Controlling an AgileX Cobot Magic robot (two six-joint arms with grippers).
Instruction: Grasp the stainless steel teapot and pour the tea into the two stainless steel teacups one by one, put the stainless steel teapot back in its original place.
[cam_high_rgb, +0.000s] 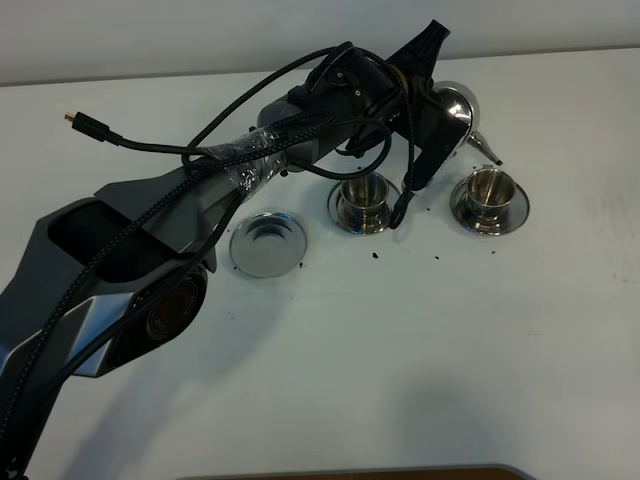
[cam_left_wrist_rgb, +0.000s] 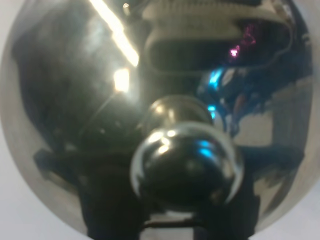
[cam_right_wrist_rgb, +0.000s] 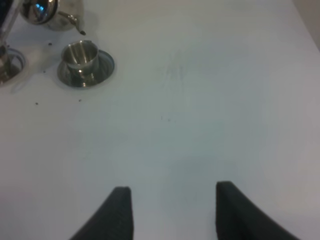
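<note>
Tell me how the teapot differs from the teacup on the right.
The teapot is bigger than the right teacup. The teapot has a domed, knobbed lid; the teacup is open-topped. The teapot is tipped, spout down toward the teacup; the teacup stands upright on its saucer. Both are shiny steel.

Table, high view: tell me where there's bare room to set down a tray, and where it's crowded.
Bare: the broad table in front of the empty saucer, the middle cup and the right cup, plus the stretch right of that cup. Crowded: the back strip, where the left gripper holds the teapot tilted toward the right cup.
</note>
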